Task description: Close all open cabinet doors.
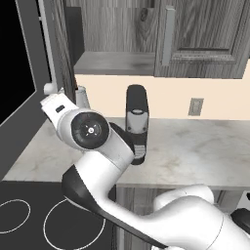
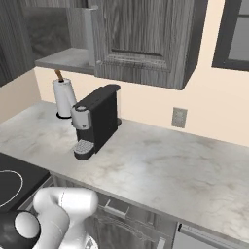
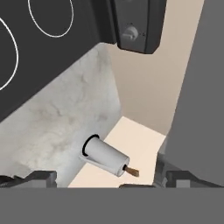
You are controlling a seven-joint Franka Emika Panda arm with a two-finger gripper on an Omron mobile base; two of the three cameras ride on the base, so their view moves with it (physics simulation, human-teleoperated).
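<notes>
An upper cabinet door (image 1: 61,49) of dark grey wood grain stands swung open at the left, seen nearly edge-on, with its bare shelf (image 1: 114,63) showing behind it. In the hand view this open door (image 3: 205,87) is the flat grey panel on the right. The neighbouring cabinet door (image 1: 210,34) with a vertical bar handle (image 1: 168,36) is shut; it also shows from the other side (image 2: 146,34). My gripper (image 3: 107,177) is open, fingers wide apart with nothing between them, and one fingertip (image 3: 175,177) is close beside the open door. My hand (image 1: 51,93) is raised next to the door's lower edge.
A black coffee machine (image 1: 136,122) (image 2: 97,121) stands on the marble counter (image 1: 195,151). A paper towel roll (image 2: 64,97) (image 3: 105,155) is in the corner below the open cabinet. The stove top (image 1: 29,215) lies at the left, a wall outlet (image 2: 179,117) at the right.
</notes>
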